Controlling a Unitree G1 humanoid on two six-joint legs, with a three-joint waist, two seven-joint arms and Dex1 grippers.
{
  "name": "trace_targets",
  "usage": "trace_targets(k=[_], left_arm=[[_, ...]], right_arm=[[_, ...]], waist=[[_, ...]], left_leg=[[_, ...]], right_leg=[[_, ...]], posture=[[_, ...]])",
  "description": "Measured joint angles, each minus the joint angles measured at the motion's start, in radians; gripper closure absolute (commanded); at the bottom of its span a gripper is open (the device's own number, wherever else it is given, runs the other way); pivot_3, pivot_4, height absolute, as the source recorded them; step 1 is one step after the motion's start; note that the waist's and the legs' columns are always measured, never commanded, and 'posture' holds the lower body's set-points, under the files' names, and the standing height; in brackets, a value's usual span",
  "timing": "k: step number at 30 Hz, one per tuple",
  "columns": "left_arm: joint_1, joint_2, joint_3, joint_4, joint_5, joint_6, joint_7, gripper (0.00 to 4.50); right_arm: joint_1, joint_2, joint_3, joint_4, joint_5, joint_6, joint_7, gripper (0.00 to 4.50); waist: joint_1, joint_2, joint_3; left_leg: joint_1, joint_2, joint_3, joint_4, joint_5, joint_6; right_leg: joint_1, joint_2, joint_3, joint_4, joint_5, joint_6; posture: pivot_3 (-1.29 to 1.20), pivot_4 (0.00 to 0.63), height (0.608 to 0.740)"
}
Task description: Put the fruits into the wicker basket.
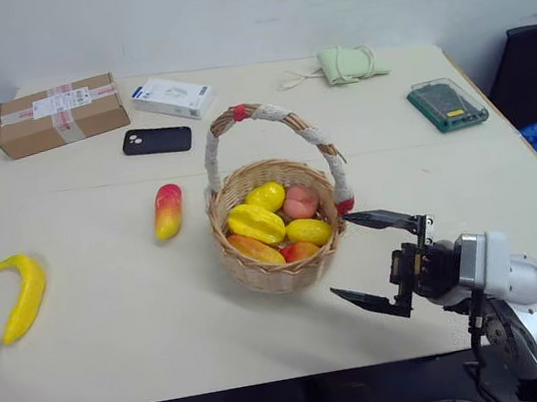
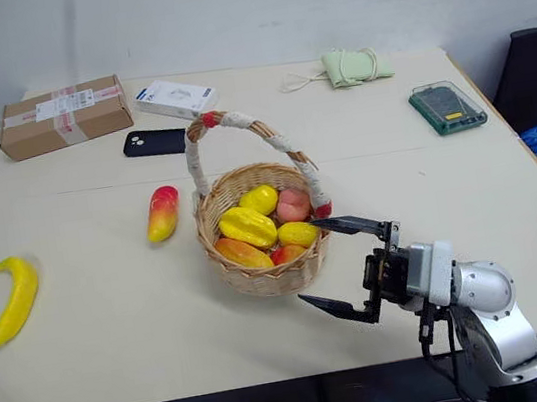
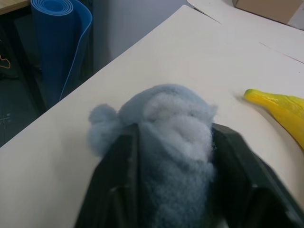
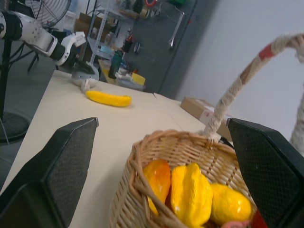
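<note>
The wicker basket (image 1: 259,275) stands mid-table with several yellow, orange and peach fruits (image 1: 256,223) inside. A red-and-yellow mango (image 1: 167,211) lies on the table to its left. A yellow banana (image 1: 22,296) lies near the table's left edge. My right gripper (image 1: 338,255) hovers open just right of the basket, pointing at its wall, with nothing between the fingers. In the left wrist view my left gripper (image 3: 175,129) is open, with a puffy grey-blue wad of fluff (image 3: 166,114) between its fingers, right beside the banana's tip (image 3: 280,107).
At the back of the table are a cardboard box (image 1: 60,114), a white box (image 1: 172,97), a black phone (image 1: 156,140), a green pouch (image 1: 349,63) and a green case (image 1: 447,103). A rolled blue mat (image 3: 59,42) stands off the table's left edge.
</note>
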Motion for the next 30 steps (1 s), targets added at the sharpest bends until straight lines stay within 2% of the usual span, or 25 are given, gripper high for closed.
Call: trace_targets(k=[4, 8, 14, 16, 20, 23, 30], left_arm=[[0.010, 0.045, 0.053, 0.041, 0.000, -0.023, 0.002, 0.33], [0.053, 0.110, 0.105, 0.066, -0.004, -0.044, -0.073, 0.33], [0.038, 0.222, 0.122, 0.068, -0.017, -0.013, -0.239, 0.33], [0.030, 0.284, 0.076, 0.034, -0.017, 0.029, -0.323, 0.33], [0.045, 0.382, -0.099, -0.096, 0.000, 0.143, -0.473, 0.33], [0.008, 0.392, -0.237, -0.134, 0.022, 0.233, -0.505, 0.33], [-0.112, 0.377, -0.522, -0.121, 0.166, 0.268, -0.462, 0.33]], right_arm=[[0.019, -0.013, -0.003, 0.001, -0.003, 0.000, 0.000, 0.00], [0.034, -0.027, -0.013, 0.013, -0.014, 0.000, 0.000, 0.00], [0.032, -0.030, -0.022, 0.037, -0.013, 0.012, -0.001, 0.00], [0.018, -0.032, -0.028, 0.038, -0.010, 0.020, -0.001, 0.00], [0.008, -0.066, -0.041, 0.025, 0.014, 0.067, 0.001, 0.00], [0.009, -0.086, -0.044, -0.006, 0.037, 0.105, 0.003, 0.00], [-0.013, -0.088, -0.050, -0.010, 0.034, 0.116, -0.018, 0.00]], waist=[[-0.002, 0.001, 0.001], [-0.001, 0.002, 0.002], [0.003, 0.001, 0.001], [0.004, 0.001, 0.001], [0.002, 0.004, 0.002], [-0.003, 0.011, 0.007], [-0.008, 0.011, 0.007]], left_leg=[[0.000, 0.004, 0.000, 0.000, -0.002, -0.003], [0.000, 0.004, 0.000, 0.000, -0.002, -0.004], [0.000, 0.004, -0.002, 0.001, -0.002, -0.004], [0.000, 0.004, -0.002, 0.001, -0.002, -0.004], [-0.001, 0.004, -0.002, 0.000, -0.003, -0.005], [-0.003, 0.005, 0.001, 0.000, -0.003, -0.006], [-0.008, 0.008, 0.002, 0.002, -0.003, -0.012]], right_leg=[[-0.001, 0.004, -0.001, 0.000, -0.002, -0.003], [-0.001, 0.004, -0.002, 0.000, -0.003, -0.005], [0.000, 0.004, -0.006, 0.001, -0.003, -0.006], [0.000, 0.002, -0.008, 0.001, -0.004, -0.007], [0.000, 0.002, -0.009, 0.000, -0.004, -0.007], [-0.004, 0.004, -0.007, 0.001, -0.004, -0.007], [-0.010, 0.013, -0.007, 0.002, -0.006, -0.010]], posture=[[0.00, 0.150, 0.740], [0.00, 0.150, 0.740], [0.00, 0.150, 0.740], [0.00, 0.150, 0.740], [0.00, 0.150, 0.740], [0.00, 0.150, 0.740], [0.00, 0.150, 0.740]])
